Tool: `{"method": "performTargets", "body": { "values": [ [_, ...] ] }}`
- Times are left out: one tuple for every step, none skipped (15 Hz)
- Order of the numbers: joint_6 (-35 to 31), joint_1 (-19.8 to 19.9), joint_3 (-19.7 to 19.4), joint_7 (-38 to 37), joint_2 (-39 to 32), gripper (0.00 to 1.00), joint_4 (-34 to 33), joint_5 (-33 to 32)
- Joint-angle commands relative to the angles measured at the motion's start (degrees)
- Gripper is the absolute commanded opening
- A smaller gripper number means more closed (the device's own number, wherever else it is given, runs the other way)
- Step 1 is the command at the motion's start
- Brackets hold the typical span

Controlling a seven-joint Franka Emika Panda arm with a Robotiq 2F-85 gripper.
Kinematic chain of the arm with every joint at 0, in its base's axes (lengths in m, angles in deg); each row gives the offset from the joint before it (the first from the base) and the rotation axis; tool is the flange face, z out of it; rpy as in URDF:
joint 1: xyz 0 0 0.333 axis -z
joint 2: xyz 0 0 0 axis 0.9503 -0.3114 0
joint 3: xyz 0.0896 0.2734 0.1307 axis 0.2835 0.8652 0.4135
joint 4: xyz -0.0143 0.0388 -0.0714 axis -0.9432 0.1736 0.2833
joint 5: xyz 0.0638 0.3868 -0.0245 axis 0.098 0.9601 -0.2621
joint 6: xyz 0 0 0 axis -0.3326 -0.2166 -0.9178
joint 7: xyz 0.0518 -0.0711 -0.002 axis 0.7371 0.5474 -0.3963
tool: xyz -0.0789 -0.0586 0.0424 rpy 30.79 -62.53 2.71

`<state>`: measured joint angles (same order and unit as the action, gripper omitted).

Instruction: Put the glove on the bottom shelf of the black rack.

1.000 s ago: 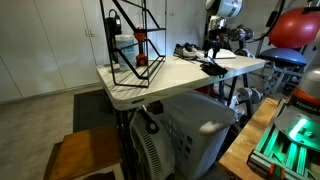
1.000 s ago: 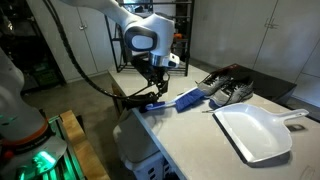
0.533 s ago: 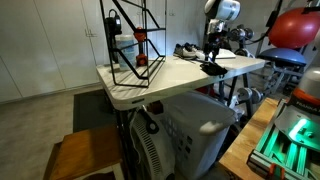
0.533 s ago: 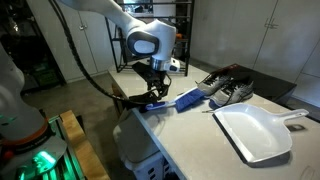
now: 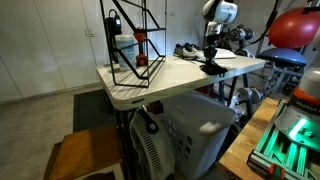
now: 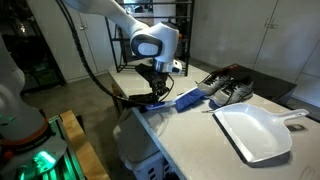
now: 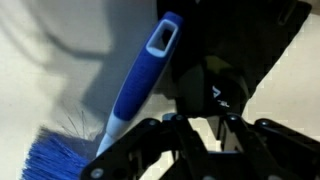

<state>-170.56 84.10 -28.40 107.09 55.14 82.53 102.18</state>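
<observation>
Gripper (image 6: 154, 86): closing on the glove (image 6: 148, 98), slightly lower than a second ago.
Glove: black, lying on the table (image 5: 175, 80) near its edge.
Brush (image 6: 187, 99): blue, just beside the glove, unmoved.
Black rack (image 5: 130, 45): table's far end, well apart.

I look down on a white table (image 5: 185, 72) with a pale, smooth top. At one end, in an exterior view, the black rack (image 5: 130, 50) stands upright on it. A pair of sneakers (image 6: 229, 90) sits near the table's edge, and just beside them a blue brush (image 6: 187, 99) lies flat. My wrist view shows its hollow blue handle slanting upward and its bristles low in the left corner. Well apart from the brush, a white dustpan (image 6: 255, 132) rests flat on the top, its handle reaching toward the table's edge
</observation>
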Motion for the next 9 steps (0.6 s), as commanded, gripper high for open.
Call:
{"method": "performTargets", "body": {
  "values": [
    [0.7,1.0,1.4,1.0,-0.9,0.01,-1.2,1.1],
    [0.8,0.9,1.6,1.0,-0.6,0.00,-1.2,1.2],
    [1.1,0.9,1.8,0.9,-0.4,0.00,-1.1,1.5],
    [2.2,1.0,2.3,1.4,0.3,0.01,-1.0,2.9],
    [2.5,1.0,2.5,1.4,0.7,0.02,-0.9,3.7],
    [2.8,0.8,2.8,0.2,1.4,0.01,-0.8,5.6],
    [2.6,0.7,3.1,-1.1,1.9,0.02,-0.8,7.9],
    [2.8,0.7,3.3,-1.3,2.1,0.02,-1.1,9.9],
    [3.1,0.8,3.5,-1.6,2.2,0.02,-1.6,12.7]
  ]
}}
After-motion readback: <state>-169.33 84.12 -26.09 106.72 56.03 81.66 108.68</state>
